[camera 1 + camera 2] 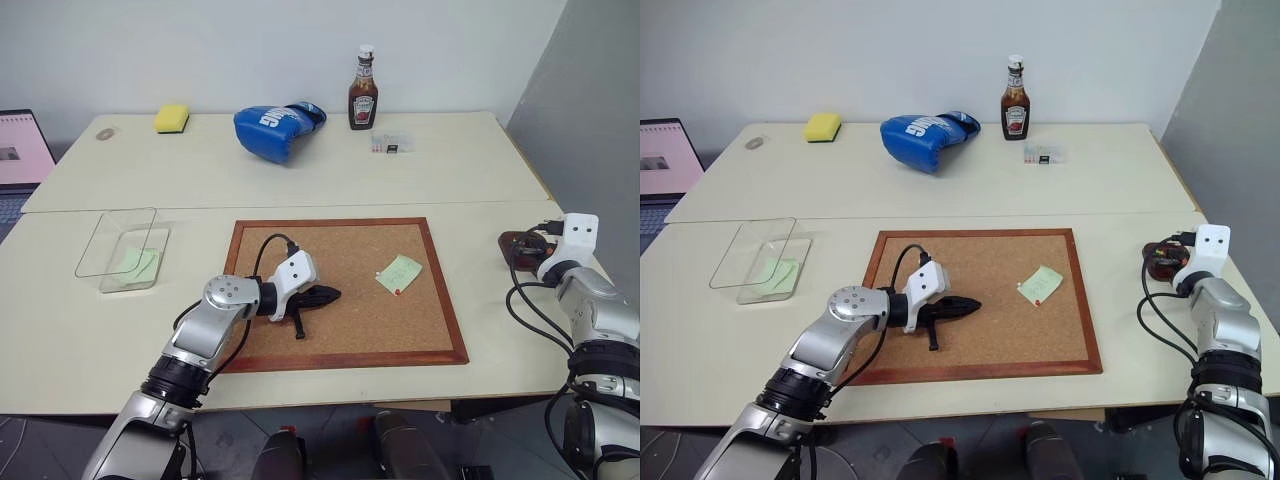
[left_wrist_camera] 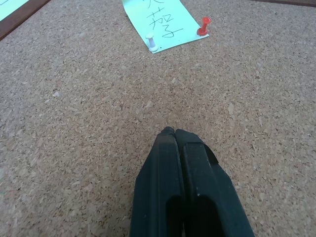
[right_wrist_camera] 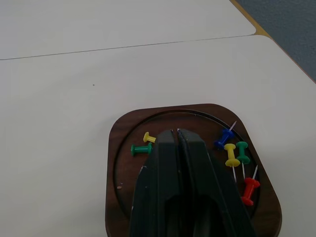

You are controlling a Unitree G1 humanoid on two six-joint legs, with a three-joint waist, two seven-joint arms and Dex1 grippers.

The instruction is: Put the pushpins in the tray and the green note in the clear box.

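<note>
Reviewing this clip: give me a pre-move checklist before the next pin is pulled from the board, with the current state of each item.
1. left gripper shut, empty over cork board: ok.
2. right gripper shut over tray: ok.
3. Pins already lying in tray: ok.
4. green note unpinned: not ok, red pushpin and white pushpin hold it.
5. clear box reachable, uncovered: ok.
6. Right gripper holds no pin: ok.

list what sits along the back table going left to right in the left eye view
yellow sponge → blue boxing glove → ketchup bottle → small clear case
</note>
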